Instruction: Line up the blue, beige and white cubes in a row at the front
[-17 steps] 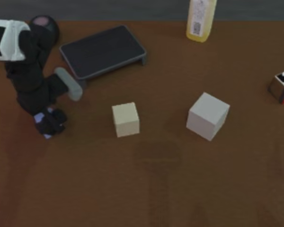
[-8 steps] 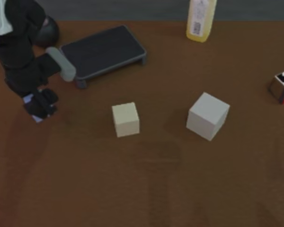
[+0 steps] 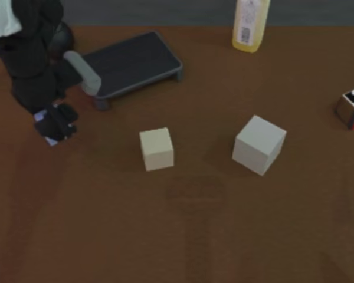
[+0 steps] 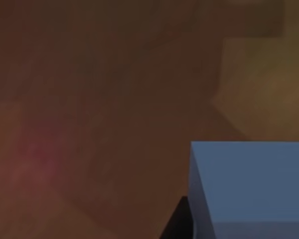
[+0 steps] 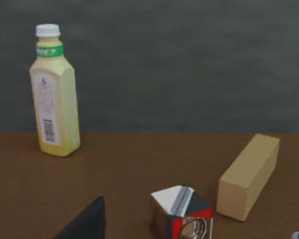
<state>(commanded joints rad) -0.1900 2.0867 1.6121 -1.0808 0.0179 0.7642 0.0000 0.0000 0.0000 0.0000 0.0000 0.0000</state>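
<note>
The blue cube (image 4: 249, 189) sits between the fingers of my left gripper (image 3: 55, 125), which is shut on it at the table's left side. Only slivers of the blue cube (image 3: 51, 140) peek out under the black fingers in the top view. A beige cube (image 3: 157, 148) rests near the middle of the table. To its right, turned at an angle, stands the larger white cube (image 3: 259, 144). My right arm is outside the top view. One of its dark fingers (image 5: 87, 225) shows in its own wrist view, spread wide with nothing held.
A dark flat tray on feet (image 3: 130, 62) stands at the back left, just to the right of my left arm. A yellow bottle (image 3: 251, 23) is at the back edge. A brown-and-red box (image 3: 353, 108) sits at the right edge, with a tan block (image 5: 249, 177) beside it.
My left gripper has carried the blue cube toward the back and left, then drifted slightly right. The beige and white cubes have not moved.
</note>
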